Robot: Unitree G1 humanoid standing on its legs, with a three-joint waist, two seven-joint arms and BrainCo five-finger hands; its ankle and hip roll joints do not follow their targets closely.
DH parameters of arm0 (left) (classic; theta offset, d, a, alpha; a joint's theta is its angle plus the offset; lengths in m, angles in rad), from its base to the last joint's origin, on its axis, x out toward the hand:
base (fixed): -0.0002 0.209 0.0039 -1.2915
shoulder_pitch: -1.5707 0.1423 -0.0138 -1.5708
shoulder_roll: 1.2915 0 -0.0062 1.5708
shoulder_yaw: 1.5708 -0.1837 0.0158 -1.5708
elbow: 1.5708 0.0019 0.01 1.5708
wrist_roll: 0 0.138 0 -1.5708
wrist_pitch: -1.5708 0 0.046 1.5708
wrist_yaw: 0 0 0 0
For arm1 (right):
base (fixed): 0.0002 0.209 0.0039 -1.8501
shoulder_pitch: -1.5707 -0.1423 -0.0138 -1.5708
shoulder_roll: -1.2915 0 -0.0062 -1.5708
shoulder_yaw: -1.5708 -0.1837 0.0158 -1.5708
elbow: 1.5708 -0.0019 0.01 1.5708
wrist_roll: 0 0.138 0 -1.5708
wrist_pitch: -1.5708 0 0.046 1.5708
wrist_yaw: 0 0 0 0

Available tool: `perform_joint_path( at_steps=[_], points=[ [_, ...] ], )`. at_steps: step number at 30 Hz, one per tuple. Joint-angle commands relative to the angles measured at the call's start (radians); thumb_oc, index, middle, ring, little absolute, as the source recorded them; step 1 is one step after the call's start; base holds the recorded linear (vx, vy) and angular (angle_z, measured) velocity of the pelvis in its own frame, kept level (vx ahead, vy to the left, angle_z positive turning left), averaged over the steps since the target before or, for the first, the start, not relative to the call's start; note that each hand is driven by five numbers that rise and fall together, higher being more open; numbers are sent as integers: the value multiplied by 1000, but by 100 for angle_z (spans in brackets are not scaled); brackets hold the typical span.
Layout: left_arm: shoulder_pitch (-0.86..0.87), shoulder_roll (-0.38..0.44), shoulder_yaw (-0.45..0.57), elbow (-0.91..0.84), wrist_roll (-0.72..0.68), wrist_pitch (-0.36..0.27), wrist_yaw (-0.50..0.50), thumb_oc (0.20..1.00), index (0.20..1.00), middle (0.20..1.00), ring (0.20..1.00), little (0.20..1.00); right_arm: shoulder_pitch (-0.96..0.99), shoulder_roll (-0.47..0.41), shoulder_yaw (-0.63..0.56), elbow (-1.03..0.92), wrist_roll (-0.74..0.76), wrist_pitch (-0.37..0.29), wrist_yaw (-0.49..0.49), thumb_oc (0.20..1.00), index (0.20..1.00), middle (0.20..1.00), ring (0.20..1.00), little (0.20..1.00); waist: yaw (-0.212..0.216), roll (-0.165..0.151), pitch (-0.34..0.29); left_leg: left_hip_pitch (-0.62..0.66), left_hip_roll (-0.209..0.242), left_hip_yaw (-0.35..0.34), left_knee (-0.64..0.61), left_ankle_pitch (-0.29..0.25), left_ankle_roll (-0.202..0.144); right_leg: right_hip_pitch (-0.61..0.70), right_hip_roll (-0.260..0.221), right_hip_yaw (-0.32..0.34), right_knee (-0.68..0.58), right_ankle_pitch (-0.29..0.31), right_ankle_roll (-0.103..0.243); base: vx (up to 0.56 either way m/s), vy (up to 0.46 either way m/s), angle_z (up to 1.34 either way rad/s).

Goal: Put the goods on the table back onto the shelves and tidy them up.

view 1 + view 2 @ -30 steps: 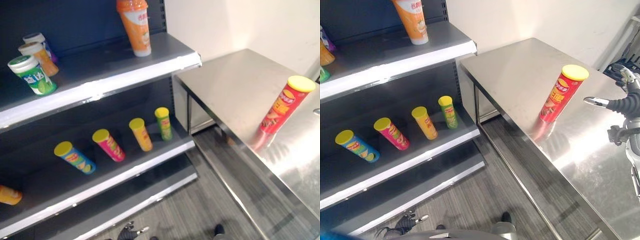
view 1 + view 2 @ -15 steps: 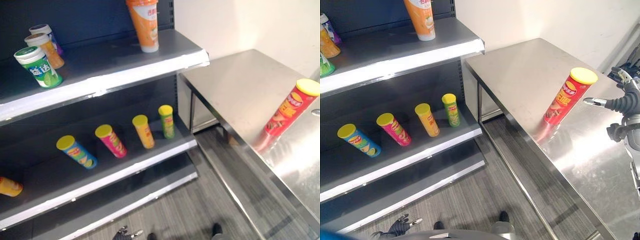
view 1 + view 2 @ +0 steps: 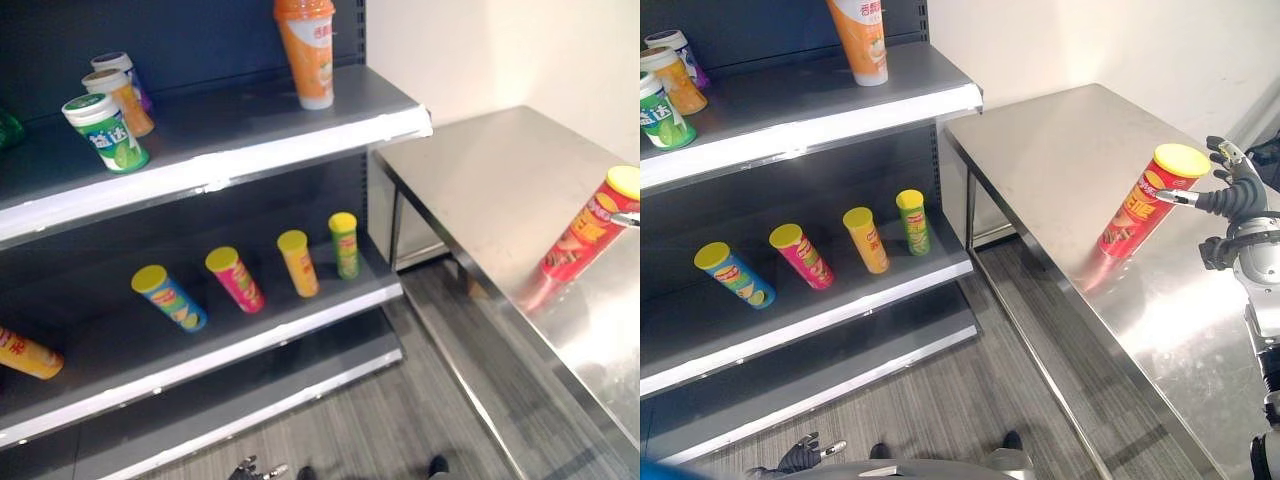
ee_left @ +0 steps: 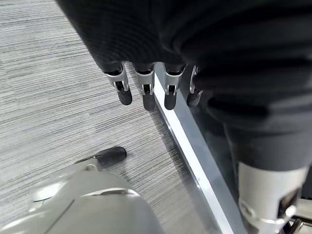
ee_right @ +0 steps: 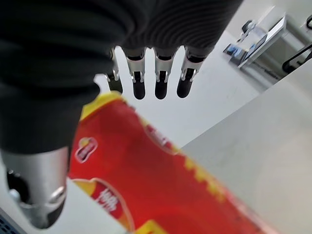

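Steel table (image 3: pixel 1060 170) at the frame's right carries the red chip can (image 3: pixel 1145 203), upright near its left edge, where the right hand (image 3: pixel 1230 195), fingers spread apart, reaches alongside and could topple it with a glancing touch.

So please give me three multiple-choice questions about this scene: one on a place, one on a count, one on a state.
1. Where does the red can stand?
A. steel table
B. top shelf
C. floor

2. How many yellow-lidded cans stand in the row on the middle shelf?
A. two
B. four
C. six

3. How is the right robot hand?
A. shut on the can
B. open beside the can
C. flat on the table

Answers: 1 A, it stands on the steel top. 2 B, four in a row. 3 B, fingers straight, thumb at the can's top.
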Motion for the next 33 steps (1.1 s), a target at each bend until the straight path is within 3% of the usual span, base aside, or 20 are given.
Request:
perform_joint_path(
  at_steps=[1, 17, 19, 20, 21, 28, 33],
  points=[
    [-46, 51, -23, 8, -32, -25, 4, 1000, 1000, 1000, 1000, 1000, -104, -30, 32, 36, 49, -39, -9, 1000, 1000, 1000, 1000, 1000, 30, -71, -4, 21, 9, -25, 5, -49, -29, 4, 37, 9, 40, -109, -36, 8, -23, 9],
    [-48, 53, -52, -1, -41, -33, 0, 1000, 1000, 1000, 1000, 1000, -203, -22, 145, 175, 63, -23, 22, 1000, 1000, 1000, 1000, 1000, 43, -71, -1, 12, 14, -39, 5, -40, -35, 13, 38, -19, 37, -107, -40, 2, -9, 3],
    [-48, 53, -55, 1, -41, -34, 0, 1000, 1000, 1000, 1000, 1000, -226, -17, 168, 194, 68, -19, 29, 821, 821, 821, 821, 821, 43, -71, -1, 13, 15, -40, 5, -40, -35, 14, 37, -20, 36, -105, -40, 0, 0, 0],
    [-50, 54, -57, 0, -42, -35, 0, 1000, 1000, 1000, 1000, 1000, -232, -19, 181, 202, 64, -17, 34, 379, 379, 379, 379, 379, 45, -72, -1, 13, 15, -40, 5, -40, -35, 14, 38, -19, 35, -105, -40, 0, 0, 0],
    [-51, 54, -58, -2, -43, -35, -1, 1000, 1000, 1000, 1000, 1000, -239, -19, 192, 204, 62, -16, 40, 200, 200, 200, 200, 200, 45, -72, -1, 13, 15, -40, 5, -39, -35, 15, 37, -21, 35, -105, -40, 0, 0, 0],
    [-54, 51, -60, 0, -41, -36, -2, 1000, 1000, 1000, 1000, 1000, -246, -19, 211, 160, 40, -25, 39, 200, 200, 200, 200, 200, 41, -73, 2, 15, 16, -41, 5, -40, -36, 16, 37, -20, 37, -106, -40, 0, -3, 1],
    [-50, 52, -13, -8, -38, -37, 11, 1000, 1000, 1000, 1000, 1000, -149, -27, 82, -52, -14, -65, -24, 200, 200, 200, 200, 200, 33, -70, 2, 23, 19, -40, 5, -43, -36, 21, 42, -15, 39, -116, -43, 4, -7, 0]
  ],
)
